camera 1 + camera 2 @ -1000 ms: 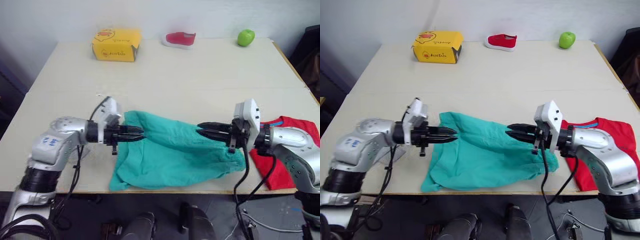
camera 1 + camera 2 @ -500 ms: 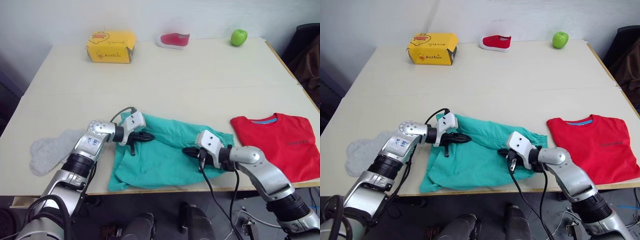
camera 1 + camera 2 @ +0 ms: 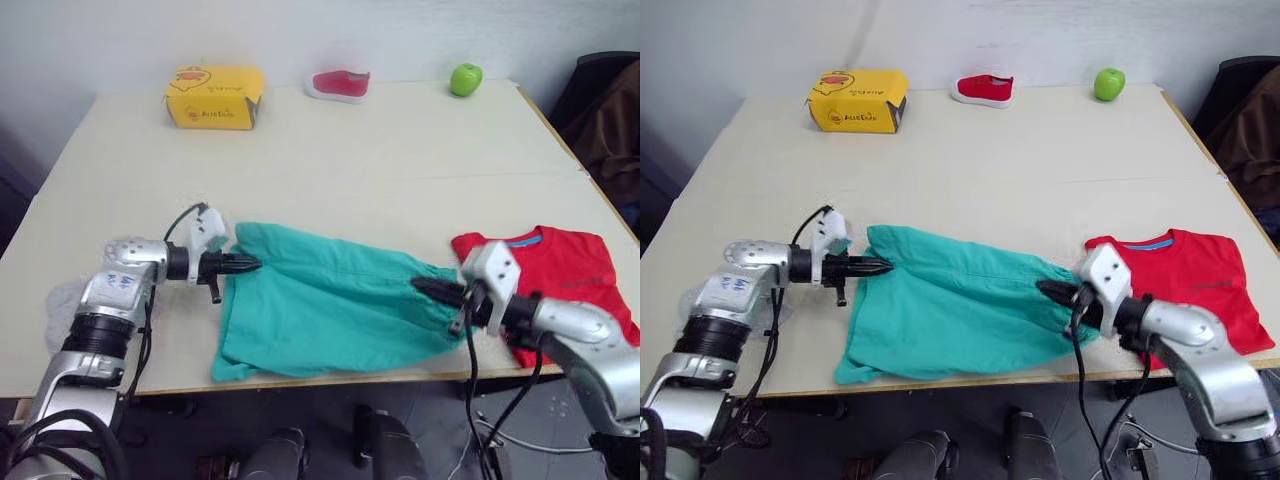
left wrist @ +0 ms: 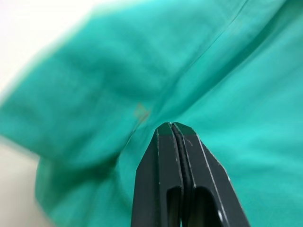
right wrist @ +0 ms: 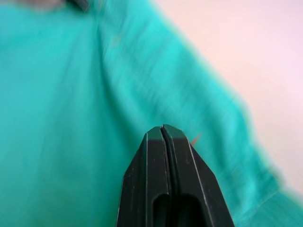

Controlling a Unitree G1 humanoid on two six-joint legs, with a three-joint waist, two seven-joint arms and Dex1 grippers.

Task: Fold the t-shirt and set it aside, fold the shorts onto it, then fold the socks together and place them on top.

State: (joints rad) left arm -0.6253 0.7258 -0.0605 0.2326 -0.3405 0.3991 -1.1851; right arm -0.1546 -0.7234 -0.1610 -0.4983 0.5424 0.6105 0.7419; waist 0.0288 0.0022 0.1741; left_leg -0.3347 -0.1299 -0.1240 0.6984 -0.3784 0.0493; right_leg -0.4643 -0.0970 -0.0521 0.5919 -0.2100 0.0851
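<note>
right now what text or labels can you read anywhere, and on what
Yellow box: dark printed word under a cartoon figure on its front, too blurred to read.
t-shirt: small faint chest print, too small to read.
Nothing else carries readable text.

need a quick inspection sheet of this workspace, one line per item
surface: beige table, bare across the middle.
job's things: teal shorts spread flat near the front edge; red t-shirt flat to their right; grey socks partly hidden behind the left arm.
clutter: yellow box, red shoe and green apple along the far edge.
grippers: left gripper at the shorts' left edge, right gripper at their right edge; both jaws shut, cloth between them not discernible.
cables: black cables hang from both wrists.
surroundings: pale wall behind; dark chair on the right.
</note>
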